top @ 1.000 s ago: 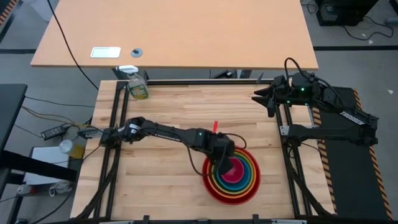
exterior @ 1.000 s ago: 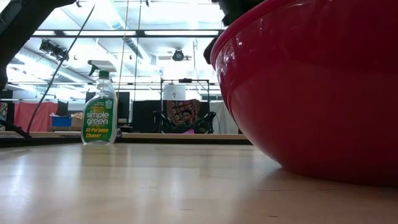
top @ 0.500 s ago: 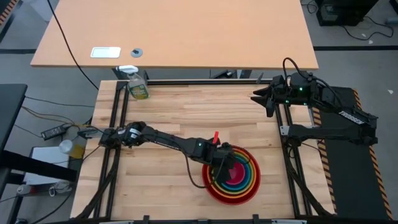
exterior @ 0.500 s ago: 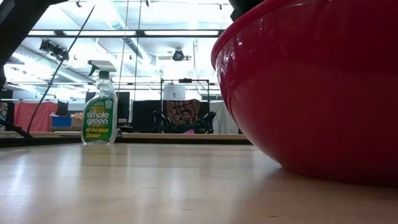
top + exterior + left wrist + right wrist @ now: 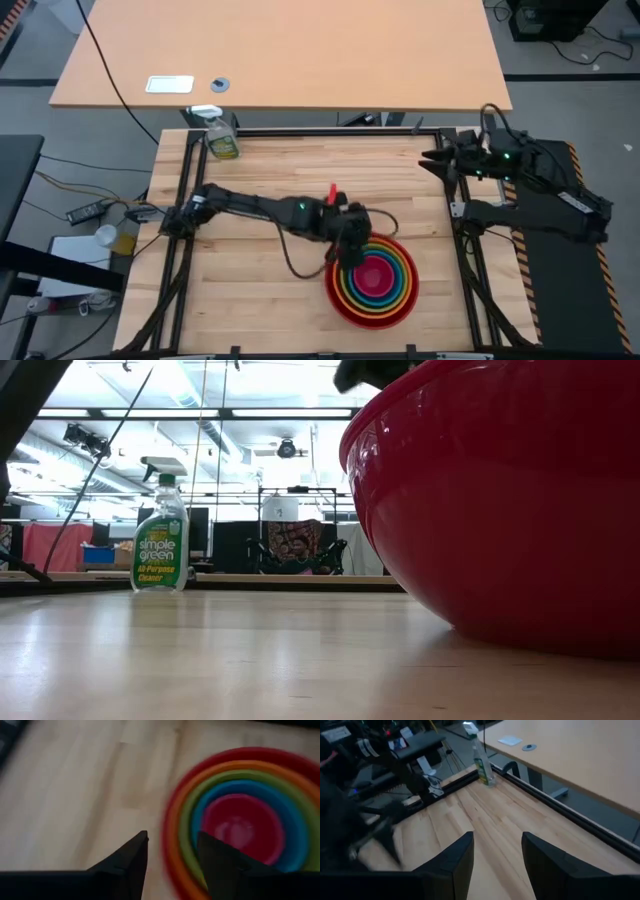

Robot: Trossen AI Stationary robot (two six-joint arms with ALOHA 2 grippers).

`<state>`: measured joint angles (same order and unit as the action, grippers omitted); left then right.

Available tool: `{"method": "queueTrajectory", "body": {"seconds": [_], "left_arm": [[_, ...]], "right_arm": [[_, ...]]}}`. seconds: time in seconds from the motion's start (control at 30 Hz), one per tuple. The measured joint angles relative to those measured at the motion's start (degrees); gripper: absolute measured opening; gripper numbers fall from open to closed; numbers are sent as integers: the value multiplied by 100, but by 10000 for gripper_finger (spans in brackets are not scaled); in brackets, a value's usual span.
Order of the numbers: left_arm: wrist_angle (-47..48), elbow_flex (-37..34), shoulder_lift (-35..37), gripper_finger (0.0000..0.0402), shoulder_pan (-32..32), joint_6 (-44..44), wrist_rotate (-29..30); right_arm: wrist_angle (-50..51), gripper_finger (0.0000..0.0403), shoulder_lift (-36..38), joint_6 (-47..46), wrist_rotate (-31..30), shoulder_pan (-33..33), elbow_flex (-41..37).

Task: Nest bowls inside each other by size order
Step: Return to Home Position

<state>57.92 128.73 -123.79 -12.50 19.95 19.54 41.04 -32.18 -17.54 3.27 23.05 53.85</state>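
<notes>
High view: near the front edge of the table point(image 5: 260, 170) the bowls point(image 5: 372, 282) sit nested, pink innermost, red outermost; the left gripper point(image 5: 346, 255), fingers apart and empty, hangs over their rim, arm outstretched; farther back the right gripper point(image 5: 438, 163) waits, fingers parted.

Overhead and close table-level views, both on red bowl point(image 5: 500, 510)

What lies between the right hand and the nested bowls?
Nothing but bare wooden table, seen in the high view. The right hand waits at the table's edge; the left hand hovers over the nested bowls' edge.
</notes>
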Motion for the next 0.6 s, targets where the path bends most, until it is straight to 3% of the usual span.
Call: {"method": "queueTrajectory", "body": {"seconds": [0.17,0.3,0.43,0.6], "left_arm": [[618,-158,419,155,148,-467,99],[593,-813,1060,132,249,-674,104],[441,-2118,1909,116,313,-479,159],[-585,-3944,3319,114,300,173,112]], "right_arm": [[-53,173,823,-135,292,-4,-680],[-395,173,1579,-476,321,-4,-1290],[-913,173,2194,-960,367,-4,-1922],[-1196,173,2830,-1314,382,-4,-2542]]}}
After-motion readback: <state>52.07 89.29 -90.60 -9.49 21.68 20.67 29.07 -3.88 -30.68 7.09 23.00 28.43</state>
